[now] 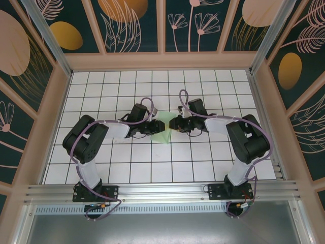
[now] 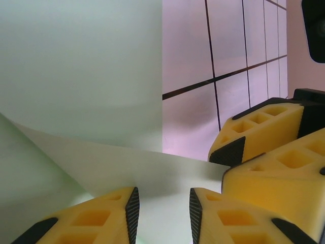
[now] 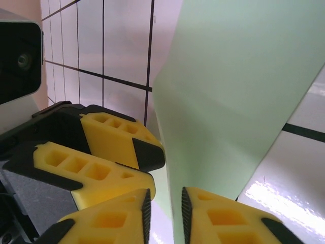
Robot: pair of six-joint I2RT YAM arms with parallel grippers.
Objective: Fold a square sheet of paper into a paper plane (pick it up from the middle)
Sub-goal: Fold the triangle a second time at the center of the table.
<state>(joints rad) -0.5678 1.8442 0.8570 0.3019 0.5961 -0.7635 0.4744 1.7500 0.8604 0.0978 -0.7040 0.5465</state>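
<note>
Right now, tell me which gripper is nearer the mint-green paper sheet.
Neither: it's a tie. The left gripper has the raised mint-green paper sheet between its fingers from the left side. The right gripper straddles it from the right, directly opposite.

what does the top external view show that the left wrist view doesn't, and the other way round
Top external: the left arm and right arm whole, from their bases, plus the patterned walls. Left wrist: the left gripper close up, jaws apart with the square sheet of paper between them. Shared: that sheet, the right gripper beside it, the tiled table.
</note>
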